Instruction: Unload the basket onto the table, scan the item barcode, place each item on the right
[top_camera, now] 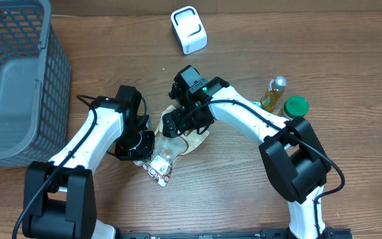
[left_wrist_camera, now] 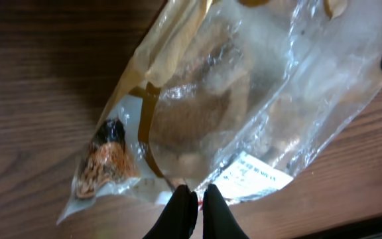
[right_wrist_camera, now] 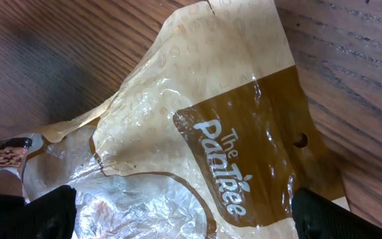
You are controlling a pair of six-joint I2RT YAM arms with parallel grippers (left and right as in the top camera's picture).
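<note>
Overhead, the snack bag [top_camera: 172,147] lies on the surface [top_camera: 244,196], long axis running from the left fingers [left_wrist_camera: 180,214], pinching its lower edge, up to the spread right fingers [right_wrist_camera: 45,211] straddling its header

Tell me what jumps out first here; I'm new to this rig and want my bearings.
The two arms meet mid-table over a crinkled snack bag printed "The Pantree". The left pincer is shut on its edge, and the right pincer hangs open just above it. Next comes the big grey mesh basket at the table's left, then a small white device, probably the scanner, at the far edge.
</note>
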